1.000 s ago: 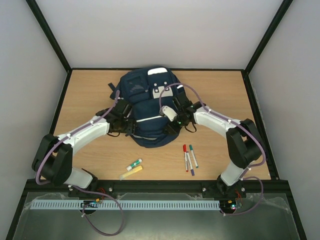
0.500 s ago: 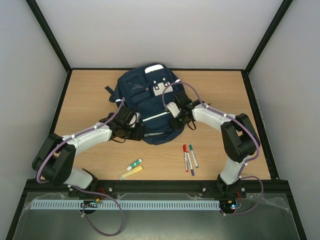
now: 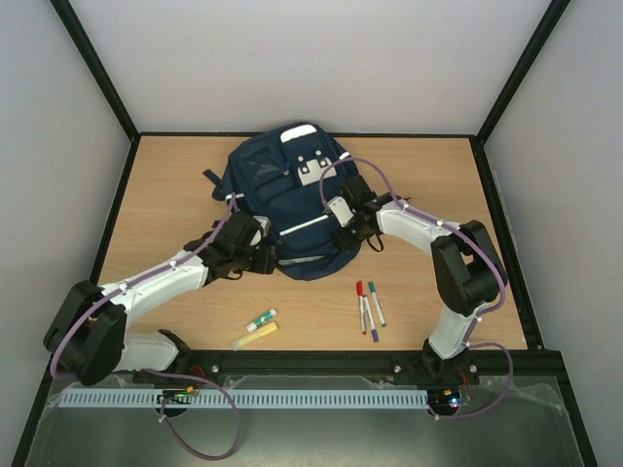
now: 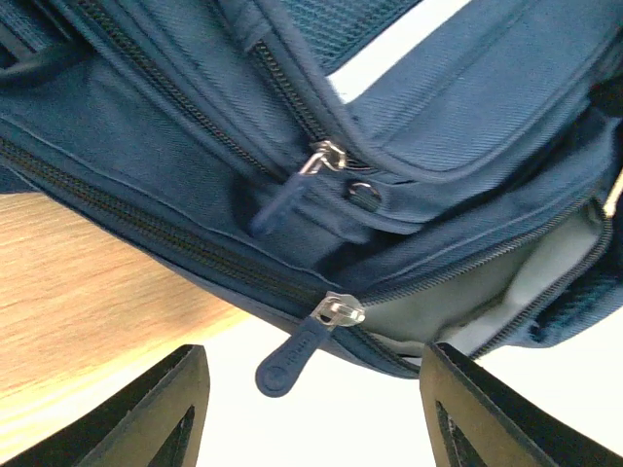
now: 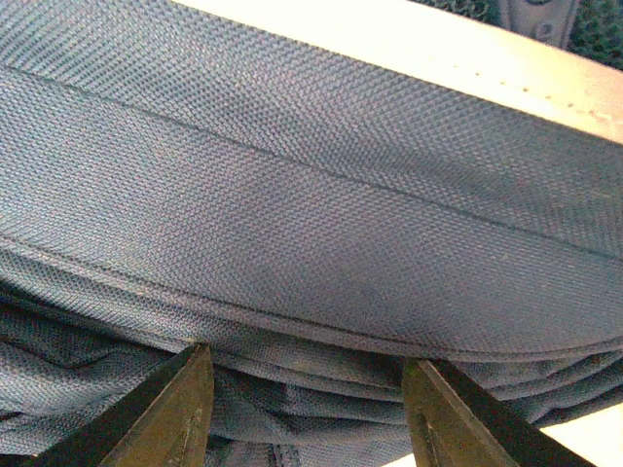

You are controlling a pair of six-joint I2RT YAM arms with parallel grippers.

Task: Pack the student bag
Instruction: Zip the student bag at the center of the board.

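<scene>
The student bag is a navy-blue backpack with white stripes, lying at the middle back of the table. My left gripper is at its near-left edge. In the left wrist view the left gripper is open, and a zip pull hangs between the fingers without touching them. The zip is partly open and shows grey lining. My right gripper is at the bag's right side. In the right wrist view the right gripper is open, with folds of bag fabric between its fingers.
Three markers with red, purple and green caps lie on the table near the right arm. A green highlighter and a yellow one lie near the front, left of centre. Black frame rails edge the table.
The bag has shifted slightly away and its near edge has drawn in. My left arm has stretched out and its gripper has moved right along the bag's near edge. The right gripper has shifted slightly.
</scene>
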